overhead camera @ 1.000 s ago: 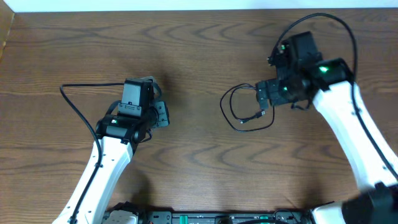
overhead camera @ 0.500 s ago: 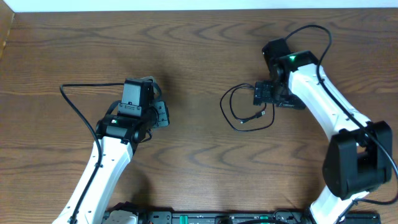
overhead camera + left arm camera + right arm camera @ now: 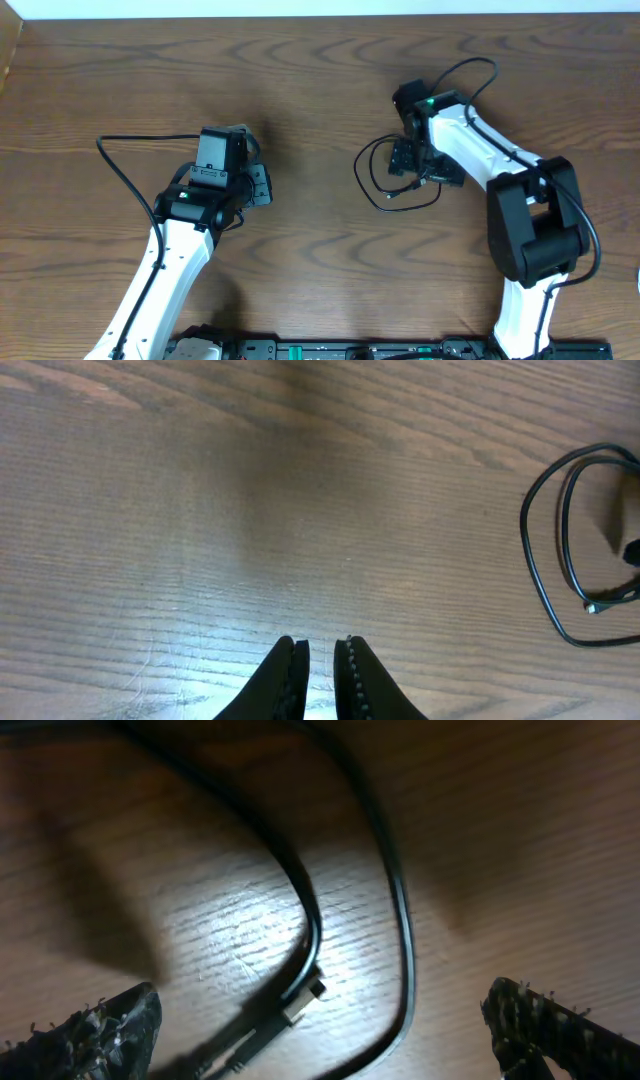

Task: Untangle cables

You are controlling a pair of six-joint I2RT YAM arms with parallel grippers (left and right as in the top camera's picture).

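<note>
Where the cables lie: right of centre on the table [image 3: 300, 80], the cables [image 3: 358, 172] show as thin black cord in a couple of loose loops lying flat on the wood; I cannot pick out a white strand from any view.
Plug end: a small plug [image 3: 300, 1002] sits inside the loops, its cord [image 3: 305, 910] curving away up and to the left in the right wrist view; a second strand arcs just beside it on the right.
Right end effector: the right end effector [image 3: 403, 160] hangs directly over the right part of the loops. Its fingertips [image 3: 105, 1025] stand spread wide at either lower corner of the wrist view, with the plug between them and nothing gripped.
Right arm: the white right arm [image 3: 470, 140] reaches in from the lower right, and its thicker black wire [image 3: 470, 68] loops above it.
Left end effector: the left end effector [image 3: 255, 185] is well apart from the cables, left of centre. Its fingers [image 3: 288, 678] are all but closed, with only a thin slit between them, over bare wood and holding nothing.
Left wrist view: the cable loops [image 3: 540, 575] show at the far right edge.
Left arm: the left arm [image 3: 170, 260] comes up from the bottom edge, and its thick black wire [image 3: 118, 165] bows out to the left.
</note>
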